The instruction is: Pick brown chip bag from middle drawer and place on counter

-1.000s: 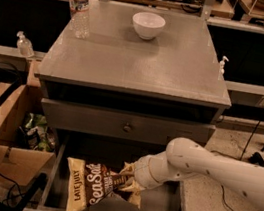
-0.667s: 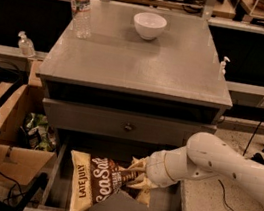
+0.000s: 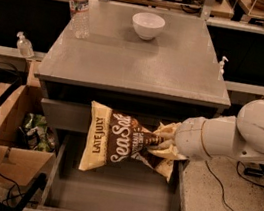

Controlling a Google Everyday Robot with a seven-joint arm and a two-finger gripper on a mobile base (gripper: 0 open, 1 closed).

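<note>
The brown chip bag [image 3: 115,140], dark brown and cream with "LATE JULY" and "Sea Salt" on it, hangs in the air above the open middle drawer [image 3: 116,193], in front of the closed upper drawer front. My gripper [image 3: 162,142] comes in from the right on a white arm and is shut on the bag's right end. The bag is level with the space just under the counter's front edge. The counter [image 3: 144,64] is the grey cabinet top above and behind the bag.
A white bowl [image 3: 147,25] and a clear water bottle [image 3: 79,8] stand at the back of the counter. A cardboard box [image 3: 9,154] with green packets [image 3: 36,130] sits left of the cabinet. Cables lie on the floor at the right.
The gripper has lifted the bag up out of the drawer and moved right. The bag now hangs in front of the upper drawer front instead of low in the drawer.
</note>
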